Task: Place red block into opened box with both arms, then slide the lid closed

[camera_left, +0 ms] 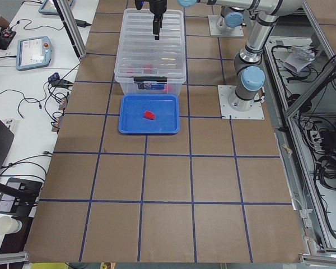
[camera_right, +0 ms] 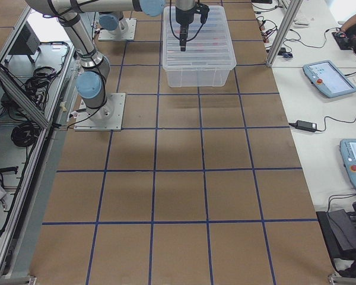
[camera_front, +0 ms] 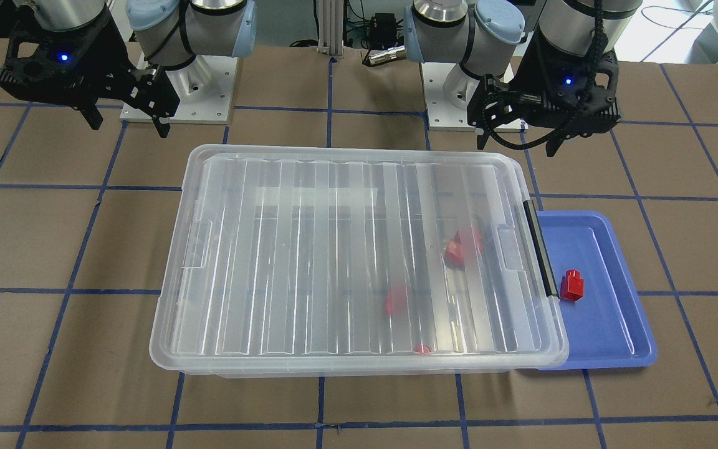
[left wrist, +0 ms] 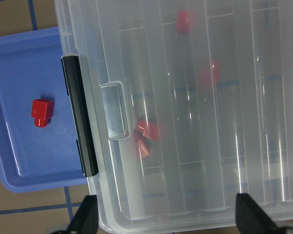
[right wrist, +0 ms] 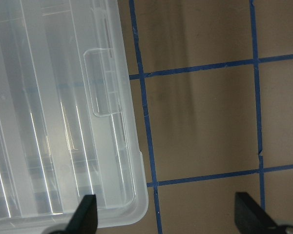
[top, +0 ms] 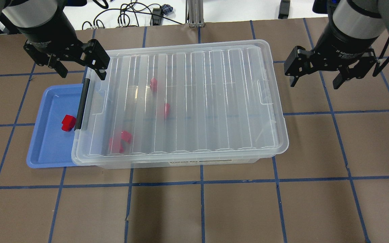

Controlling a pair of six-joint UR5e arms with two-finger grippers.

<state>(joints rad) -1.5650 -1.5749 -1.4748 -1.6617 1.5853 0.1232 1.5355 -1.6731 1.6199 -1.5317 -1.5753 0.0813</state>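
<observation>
One red block (top: 68,122) lies on the blue tray (top: 46,148), right beside the box's black bar (top: 82,103). The clear ribbed lid (top: 194,101) lies flat over the box (top: 181,163) and covers nearly all of it. Several more red bricks (top: 120,140) show blurred through the lid, inside the box. My left gripper (top: 81,71) hangs open above the box's corner by the black bar, holding nothing. My right gripper (top: 314,81) is open and empty over bare table, past the box's other short end. The left wrist view shows the red block (left wrist: 41,112) on the tray.
The blue tray (camera_front: 608,324) is partly tucked under the box's end. Brown table with blue grid tape surrounds the box. The arm bases (camera_front: 178,93) stand behind it, with cables and an aluminium post beyond. Side benches carry tablets and cables.
</observation>
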